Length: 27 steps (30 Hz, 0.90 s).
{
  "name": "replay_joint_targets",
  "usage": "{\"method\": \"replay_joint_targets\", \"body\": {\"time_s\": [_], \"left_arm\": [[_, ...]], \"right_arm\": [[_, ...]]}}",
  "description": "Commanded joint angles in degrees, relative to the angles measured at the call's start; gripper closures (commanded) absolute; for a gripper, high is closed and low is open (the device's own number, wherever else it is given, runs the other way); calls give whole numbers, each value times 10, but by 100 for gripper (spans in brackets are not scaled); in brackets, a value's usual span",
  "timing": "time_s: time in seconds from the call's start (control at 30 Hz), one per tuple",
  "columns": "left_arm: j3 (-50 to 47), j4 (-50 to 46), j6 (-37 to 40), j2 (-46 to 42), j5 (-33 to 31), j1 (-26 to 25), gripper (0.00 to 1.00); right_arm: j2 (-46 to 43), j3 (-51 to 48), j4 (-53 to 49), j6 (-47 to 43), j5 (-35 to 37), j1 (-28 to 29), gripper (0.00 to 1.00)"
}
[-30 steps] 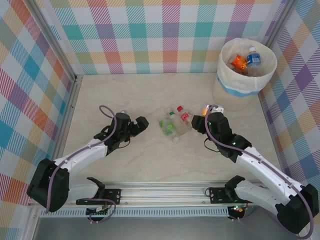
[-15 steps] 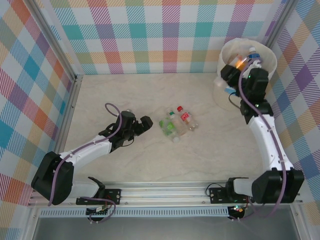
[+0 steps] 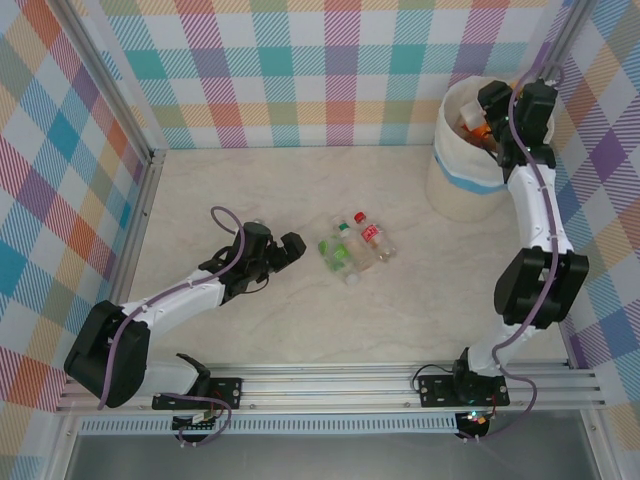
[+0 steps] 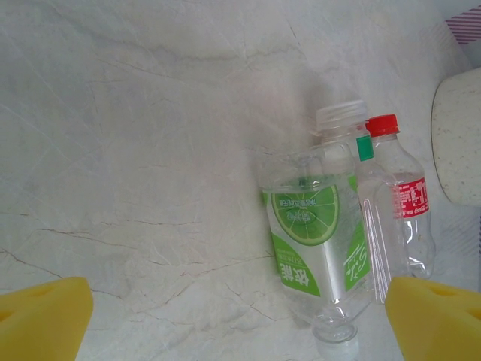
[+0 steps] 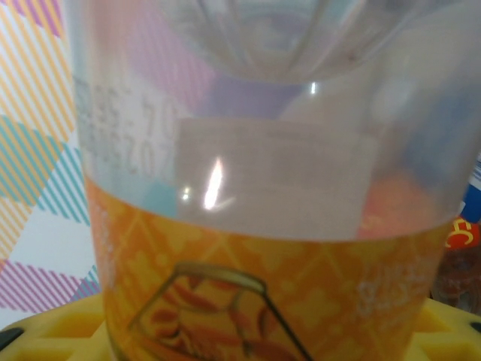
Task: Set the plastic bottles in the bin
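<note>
Over the bin: your right gripper (image 3: 495, 114) has swung up from above the tabletop, where it was beside the loose bottles a second ago, and now hangs above the open mouth of the bin (image 3: 468, 188).
Right fingers: clenched on the orange-labelled bottle (image 5: 255, 301); the wrist view shows its clear body and orange label seated between the yellow pads.
Carried bottle: above the bin and not yet let go, so it doesn't count as delivered.
What that means: the carry looks finished. You likely only need to release, once you've checked the bottle sits inside the rim and not over its edge.
Left gripper (image 3: 288, 247): spread wide and holding nothing, low over the table. It has barely shifted in the last second.
Left fingers (image 4: 41, 316): well apart, facing the remaining bottles.
Still on the table: the green-labelled bottle (image 4: 312, 248), the red-capped bottle (image 4: 402, 214) and another clear one between them lie side by side and touching, near the table's middle.
Next for you: judging by the left gripper's aim, the green-labelled one is the nearer pick.
</note>
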Motion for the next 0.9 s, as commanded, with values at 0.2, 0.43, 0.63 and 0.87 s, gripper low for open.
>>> {"method": "replay_joint_targets", "body": {"time_s": [0.2, 0.43, 0.63, 0.87], "left_arm": [[9, -2, 5, -7, -5, -4, 0], [2, -5, 6, -11, -11, -4, 0], [-1, -4, 6, -10, -14, -4, 0], [-2, -7, 9, -11, -13, -3, 0]], "right_arm": [[130, 183, -96, 29, -1, 2, 45], [189, 290, -208, 45, 38, 12, 5], [162, 260, -215, 48, 58, 19, 0], [127, 227, -203, 22, 75, 20, 0]]}}
